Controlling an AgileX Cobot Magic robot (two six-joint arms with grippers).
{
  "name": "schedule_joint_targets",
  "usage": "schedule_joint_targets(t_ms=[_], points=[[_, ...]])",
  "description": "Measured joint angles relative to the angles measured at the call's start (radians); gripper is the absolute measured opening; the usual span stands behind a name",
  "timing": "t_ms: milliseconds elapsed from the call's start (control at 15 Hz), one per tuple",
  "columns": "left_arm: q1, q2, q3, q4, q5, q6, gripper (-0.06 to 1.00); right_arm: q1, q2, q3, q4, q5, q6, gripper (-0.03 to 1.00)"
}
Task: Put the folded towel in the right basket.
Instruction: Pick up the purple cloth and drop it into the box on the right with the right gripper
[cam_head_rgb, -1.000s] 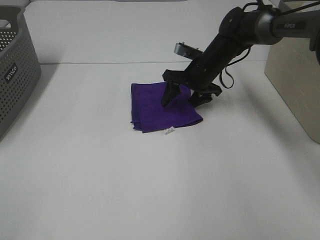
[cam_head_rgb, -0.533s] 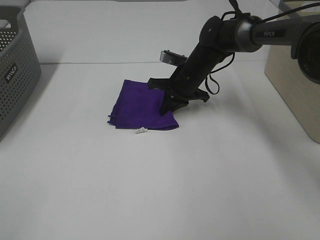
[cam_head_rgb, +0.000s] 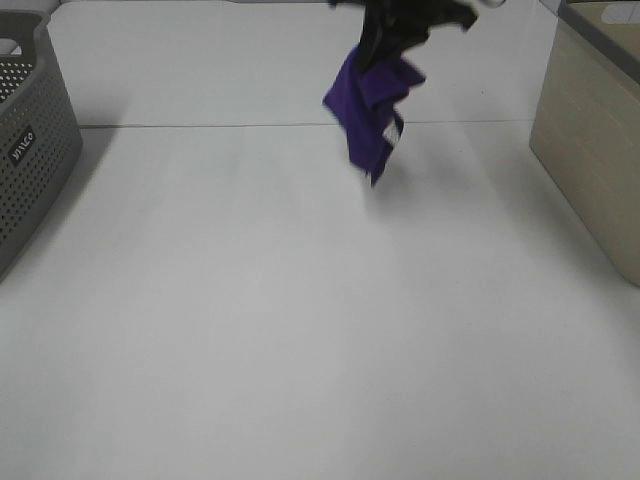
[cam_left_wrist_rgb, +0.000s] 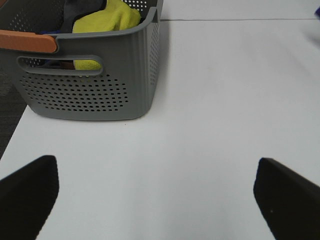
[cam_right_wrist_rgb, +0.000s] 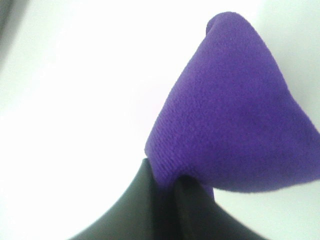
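right gripper (cam_head_rgb: 386, 32) clamped on purple towel (cam_head_rgb: 366, 105), dangling above table (cam_head_rgb: 300, 350)

The right gripper (cam_head_rgb: 380, 40) is cut off by the top edge of the high view, and the towel (cam_head_rgb: 370, 105) hanging from it is smeared with blur. Close up, cloth hides its fingertips. The right basket (cam_head_rgb: 590, 150) and grey basket (cam_head_rgb: 30, 150) run out of frame; the left gripper (cam_left_wrist_rgb: 157, 195) shows only two dark, soft corners, seemingly apart
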Motion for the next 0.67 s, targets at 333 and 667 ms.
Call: schedule_joint_targets(t_ms=[333,667], points=[[0.0,0.0,0.0,0.0,0.0,0.0,0.99,-0.333,-0.184,-0.159,-0.101,0.006,0.052,0.06],[0.0,0.0,0.0,0.0,0.0,0.0,0.99,-0.596,-0.192,-0.151,-0.146,0.01,0.052,0.06]])
